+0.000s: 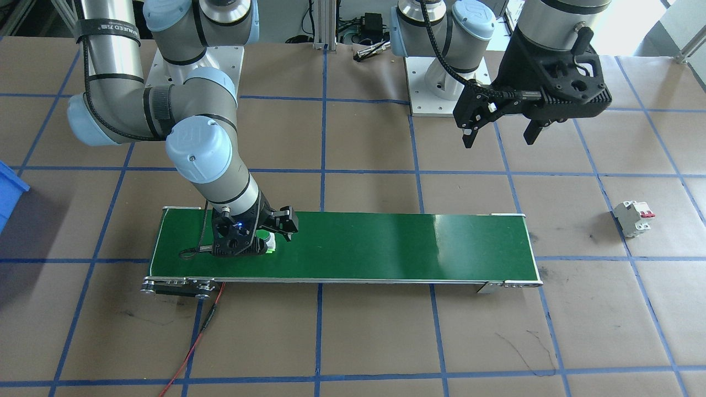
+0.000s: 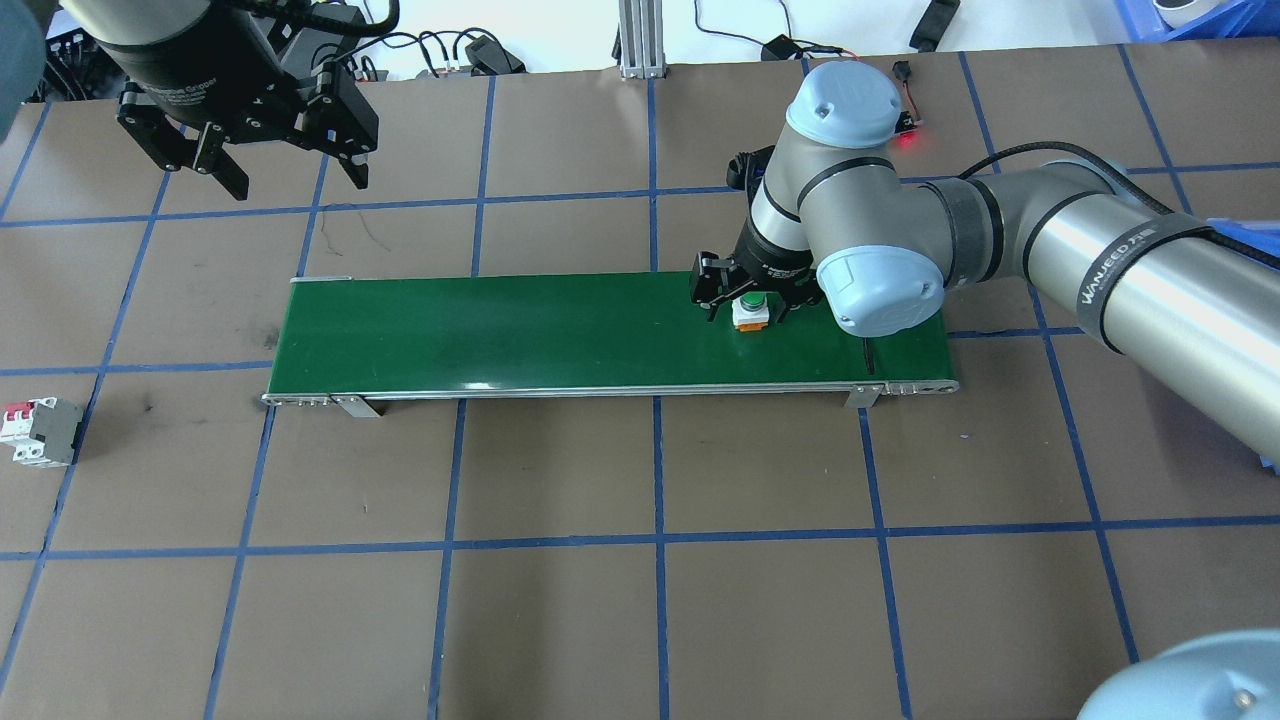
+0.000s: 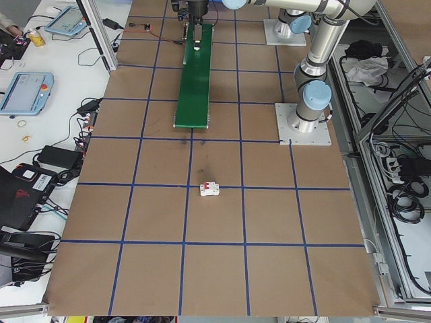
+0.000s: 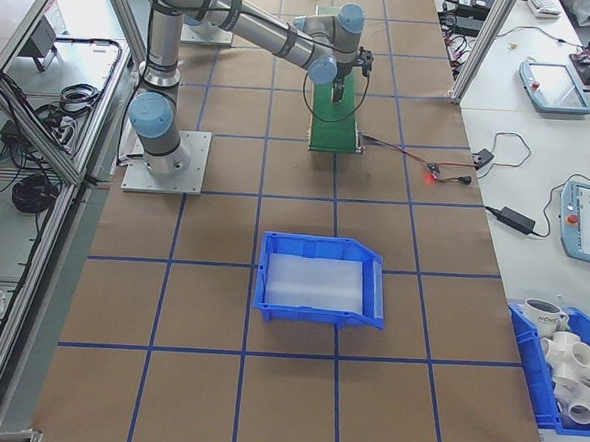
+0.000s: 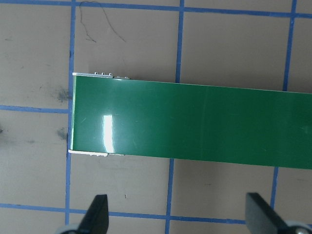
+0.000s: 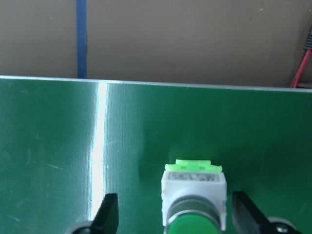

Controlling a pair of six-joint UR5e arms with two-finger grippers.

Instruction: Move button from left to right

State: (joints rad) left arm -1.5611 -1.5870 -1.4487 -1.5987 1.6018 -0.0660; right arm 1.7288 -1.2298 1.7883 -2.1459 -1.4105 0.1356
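**Button on the belt's right end, between parted fingers**

Button (image 2: 751, 310) sits on the green conveyor belt (image 2: 500, 335), toward the belt's end on the robot's right, green cap up and blocky white body resting on the belt surface. The right gripper (image 2: 745, 303) is down over it, fingers spread to either side. In the right wrist view the two fingertips (image 6: 108, 212) stand apart from the button's body with green belt showing in the gaps on both sides, so the gripper is parted and has hold of nothing. A light-green tab juts from the far edge of the button's body in that view.

The left gripper (image 2: 285, 175) hangs high above the brown paper-covered bench (image 2: 640, 560), near the belt's left end; its fingers are spread wide and bare, and its wrist camera looks down on that end of the belt between them.

A white circuit breaker (image 2: 38, 432) with red levers lies on the bench well apart from the belt, off its left end. A blue bin (image 4: 321, 281) stands on the bench on the robot's right, well away from the belt. A red wire (image 1: 193, 347) trails from the belt's right end across the bench
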